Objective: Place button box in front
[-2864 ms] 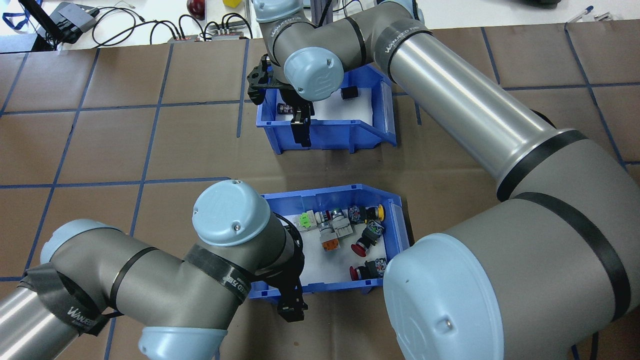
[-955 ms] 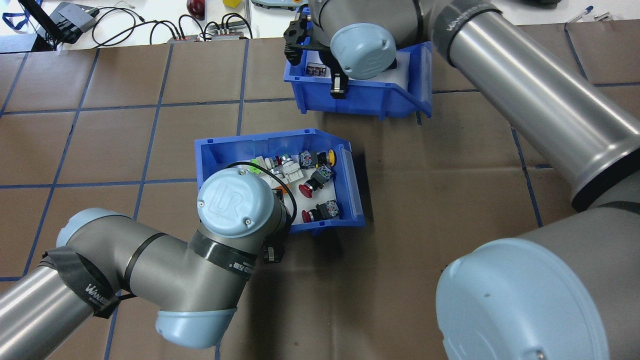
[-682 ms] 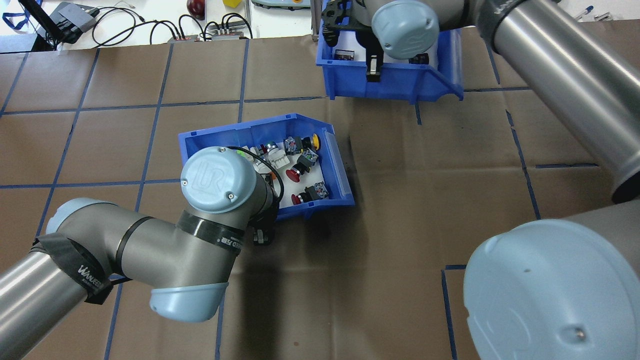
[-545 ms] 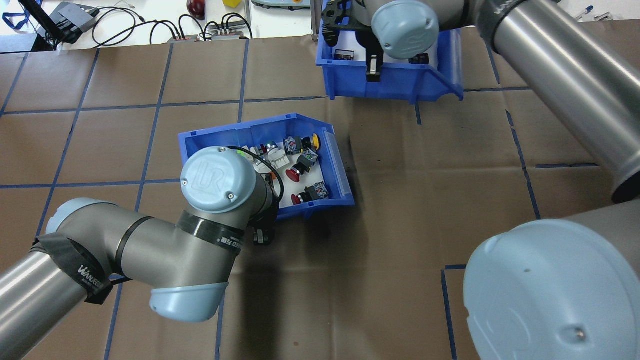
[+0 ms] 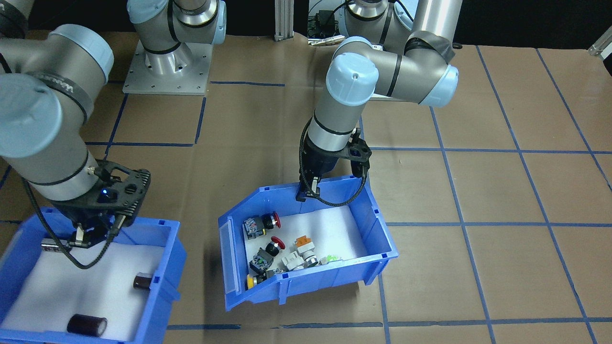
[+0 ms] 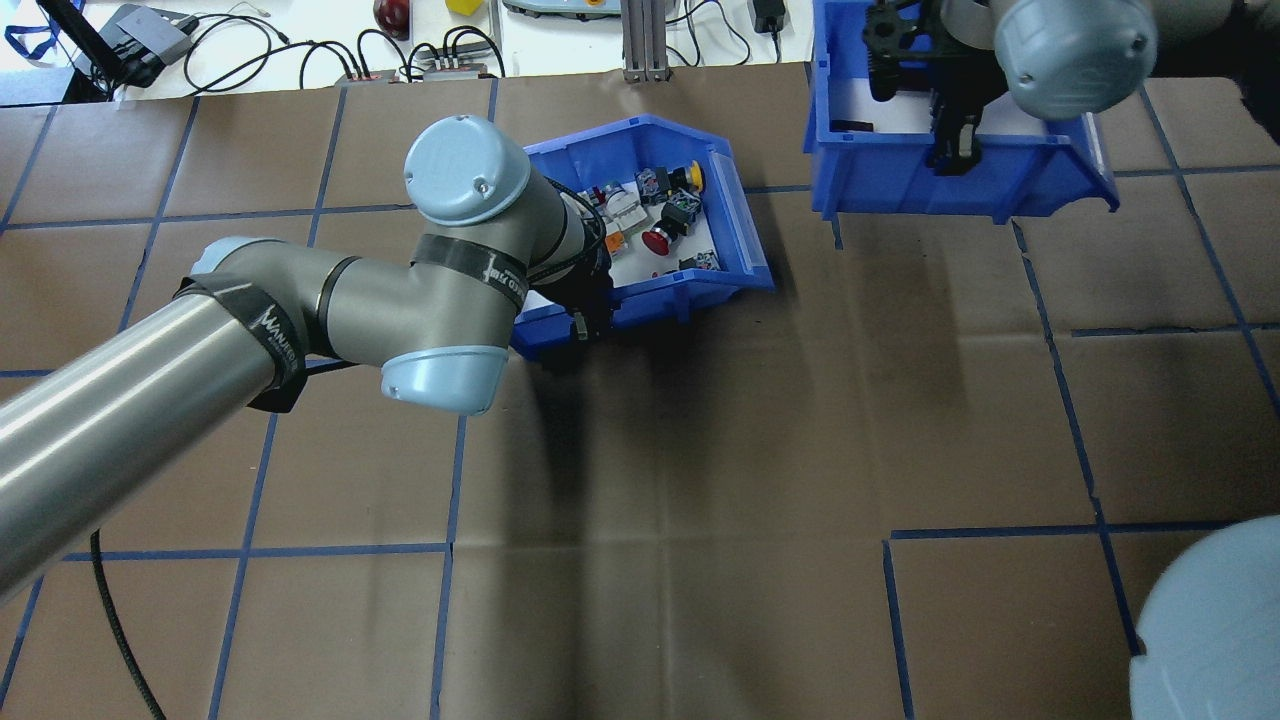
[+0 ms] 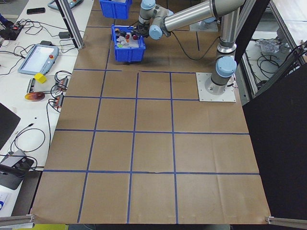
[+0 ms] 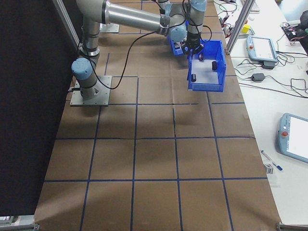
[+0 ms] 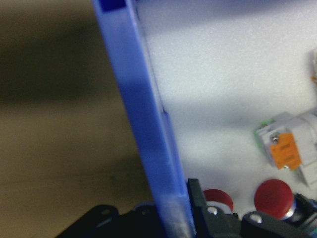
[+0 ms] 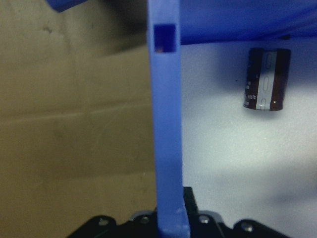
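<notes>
Near the table's far edge, the left gripper is pinching the button box by its near wall, coloured switches inside. Alongside, the right gripper is clamping the second bin; the exterior right view is showing all three of its dark cylinders.

Brown-papered table with blue tape grid, two blue bins on top

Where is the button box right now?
In the overhead view the button box sits upper centre, its near wall pinched by the left gripper, left of the other blue bin.
</notes>
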Tool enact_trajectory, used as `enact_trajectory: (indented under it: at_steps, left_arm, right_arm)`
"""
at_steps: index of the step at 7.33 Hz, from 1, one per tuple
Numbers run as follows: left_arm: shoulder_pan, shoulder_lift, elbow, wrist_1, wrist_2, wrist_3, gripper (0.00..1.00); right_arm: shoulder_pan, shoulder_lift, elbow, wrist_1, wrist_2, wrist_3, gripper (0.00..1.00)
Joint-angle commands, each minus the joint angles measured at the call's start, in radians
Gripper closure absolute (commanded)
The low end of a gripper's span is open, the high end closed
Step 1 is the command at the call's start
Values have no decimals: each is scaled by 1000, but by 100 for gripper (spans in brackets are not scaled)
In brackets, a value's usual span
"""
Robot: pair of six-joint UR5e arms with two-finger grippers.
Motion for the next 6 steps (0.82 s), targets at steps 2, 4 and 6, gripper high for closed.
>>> enact_trajectory:
  at_steps: [2, 4, 6]
  left_arm:
    - [-31, -135, 162, -12, -42, 88, 100]
    - [-48, -168, 193, -24, -22, 93, 100]
    - [-56, -174, 202, -70, 88, 196, 100]
  right_arm:
    - [-117, -175, 222, -11, 33, -127, 94]
    - [-183, -247, 318, -13, 36, -215, 94]
    - [-203, -284, 377, -19, 36, -230, 94]
